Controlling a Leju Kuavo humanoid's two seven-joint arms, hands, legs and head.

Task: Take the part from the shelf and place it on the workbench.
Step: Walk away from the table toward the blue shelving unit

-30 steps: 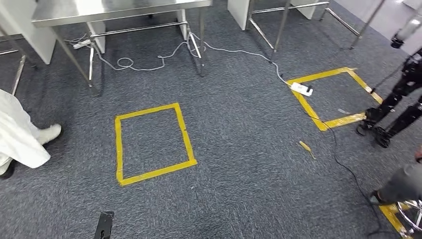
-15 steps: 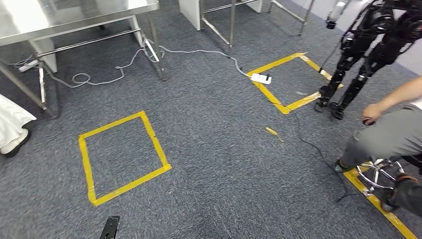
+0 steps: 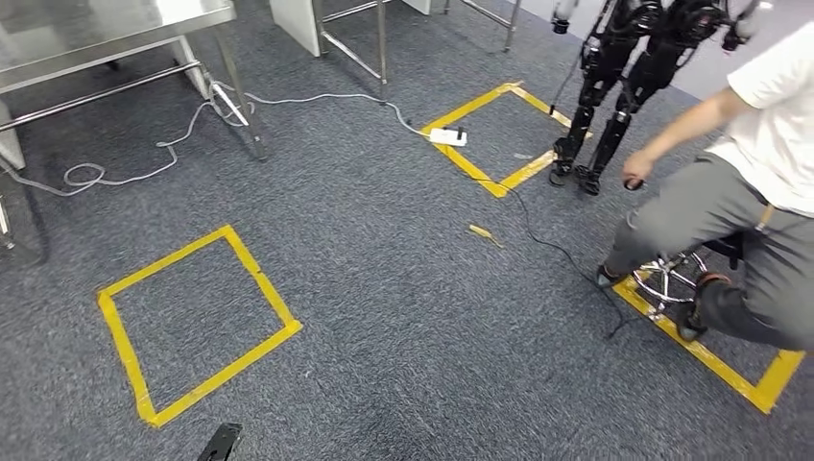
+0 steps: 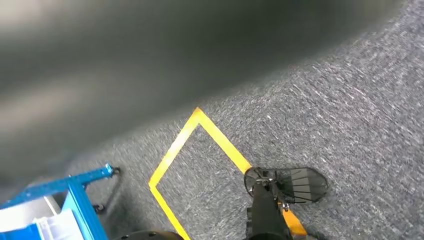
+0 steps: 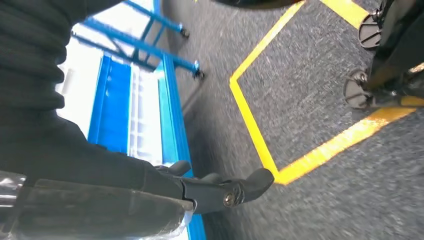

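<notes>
Grey carpet [image 3: 413,288] under me, yellow square [image 3: 192,322] lower left, seated person [image 3: 739,192] right. My right robot hand [image 5: 220,190] is open and empty; left I cannot tell.

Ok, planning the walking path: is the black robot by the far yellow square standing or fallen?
Standing: the black robot is upright, both feet planted at the yellow square edge.
</notes>
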